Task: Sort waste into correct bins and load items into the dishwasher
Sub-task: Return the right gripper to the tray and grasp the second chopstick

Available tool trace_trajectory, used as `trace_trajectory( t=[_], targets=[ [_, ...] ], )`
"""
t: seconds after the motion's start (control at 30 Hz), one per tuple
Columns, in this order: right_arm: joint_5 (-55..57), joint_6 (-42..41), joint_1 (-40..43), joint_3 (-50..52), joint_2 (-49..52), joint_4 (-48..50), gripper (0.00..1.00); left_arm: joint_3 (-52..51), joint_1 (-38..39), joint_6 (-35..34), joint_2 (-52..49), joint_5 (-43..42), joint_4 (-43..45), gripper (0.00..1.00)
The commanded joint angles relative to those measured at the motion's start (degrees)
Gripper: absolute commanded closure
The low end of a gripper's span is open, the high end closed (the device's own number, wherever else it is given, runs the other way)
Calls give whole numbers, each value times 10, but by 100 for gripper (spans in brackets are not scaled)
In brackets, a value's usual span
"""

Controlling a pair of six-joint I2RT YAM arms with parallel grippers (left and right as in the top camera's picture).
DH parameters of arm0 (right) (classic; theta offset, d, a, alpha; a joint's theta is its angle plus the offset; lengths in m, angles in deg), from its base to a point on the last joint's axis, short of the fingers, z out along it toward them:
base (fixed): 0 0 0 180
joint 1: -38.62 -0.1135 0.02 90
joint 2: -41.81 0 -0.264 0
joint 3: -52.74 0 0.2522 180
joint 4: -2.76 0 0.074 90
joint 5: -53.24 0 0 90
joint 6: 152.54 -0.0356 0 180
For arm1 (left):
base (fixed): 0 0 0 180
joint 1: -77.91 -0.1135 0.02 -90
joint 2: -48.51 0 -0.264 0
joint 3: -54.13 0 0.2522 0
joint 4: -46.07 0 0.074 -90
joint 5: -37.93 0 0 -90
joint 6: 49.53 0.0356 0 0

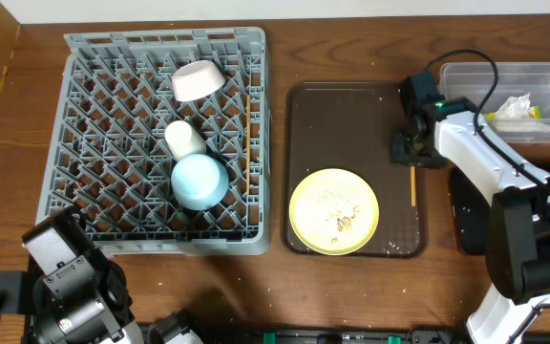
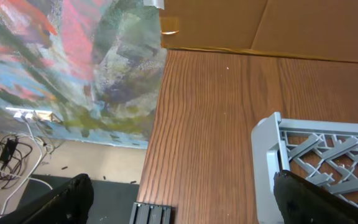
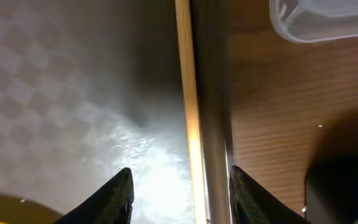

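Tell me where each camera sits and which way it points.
Overhead: above the table, looking straight down on rack, tray, left arm and right arm.
Left wrist: on the left arm, facing the rack's corner and table edge; left tool's fingers show.
Right wrist: above the tray, looking down at a chopstick between the right tool's fingers.
Shared: overhead and right wrist both show that chopstick and clear tub.

brown tray [image 1: 342, 124] on wooden table [image 1: 351, 48] | cardboard panel [image 2: 260, 25] | painted cloth [image 2: 61, 62] | cables [image 2: 8, 149] (on floor)

count: 1 dish rack [image 1: 103, 43], 1 white bowl [image 1: 198, 80], 1 white cup [image 1: 184, 139], 1 light-blue bowl [image 1: 200, 182], 1 pale-yellow plate [image 1: 333, 211], 2 chopsticks [image 1: 247, 134], second chopstick [image 1: 412, 183] right of centre, 1 dark-brown tray [image 1: 337, 124], 1 clear tub [image 1: 504, 75], 1 black tub [image 1: 466, 215].
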Motion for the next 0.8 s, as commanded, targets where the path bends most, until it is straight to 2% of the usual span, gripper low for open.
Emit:
trace_trajectory(
  t=[0.0, 0.17, 0.77],
  targets=[
    [8, 11, 2, 15, 4, 13, 53, 9, -4, -9, 1, 3, -2, 6],
    [-33, 41, 2, 40, 4, 48, 55, 9, -4, -9, 1, 3, -3, 6],
    [-11, 34, 2, 99, 4, 116, 53, 9, -4, -9, 1, 3, -2, 6]
  ],
)
